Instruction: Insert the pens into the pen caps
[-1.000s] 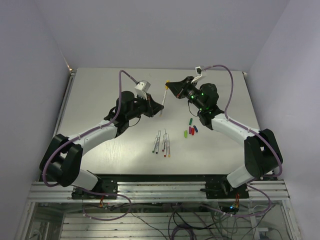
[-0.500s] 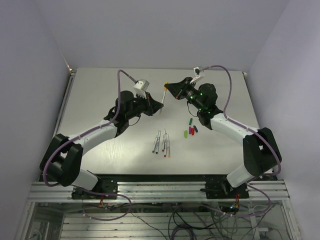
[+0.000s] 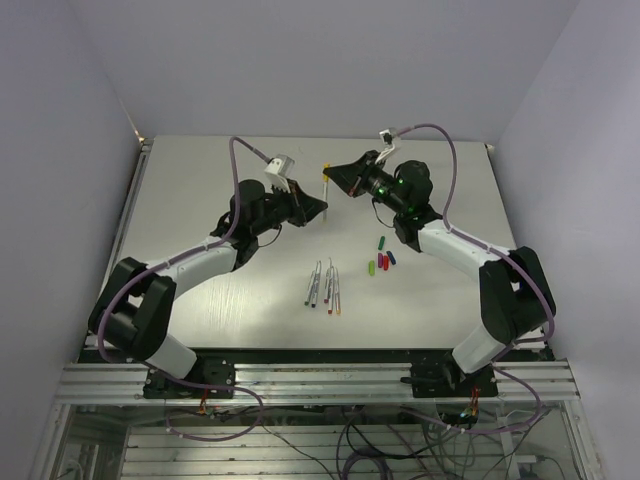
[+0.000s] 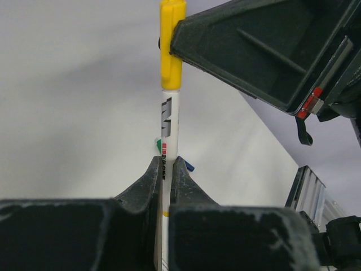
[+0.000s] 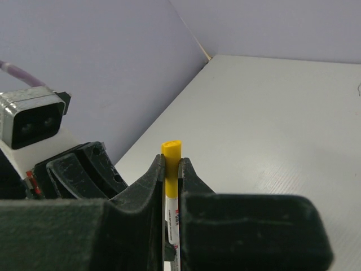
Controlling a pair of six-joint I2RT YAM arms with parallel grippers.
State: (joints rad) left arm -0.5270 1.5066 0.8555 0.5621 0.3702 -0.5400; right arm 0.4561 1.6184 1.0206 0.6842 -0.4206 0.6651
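Note:
A white pen (image 3: 326, 188) with a yellow cap (image 3: 325, 170) on its top end stands nearly upright above the back of the table, held between both grippers. My left gripper (image 3: 321, 207) is shut on the pen's barrel (image 4: 170, 127); its fingertips (image 4: 152, 169) pinch just below the printed lettering. My right gripper (image 3: 333, 177) is shut on the yellow cap (image 5: 171, 161), and the barrel (image 5: 171, 220) runs down between its fingers. The cap (image 4: 171, 45) sits flush on the pen. Several more pens (image 3: 323, 286) lie side by side at mid-table, with several loose caps (image 3: 383, 261) to their right.
The loose caps include a dark green one (image 3: 381, 242), a light green one (image 3: 371, 267) and red and blue ones between them. The table's back edge (image 3: 320, 138) meets the grey walls. Both arms reach inward and nearly touch over the table's rear middle.
Both grippers, still holding the pen and the cap, have shifted slightly towards the back and left. The pen stands a little more upright.

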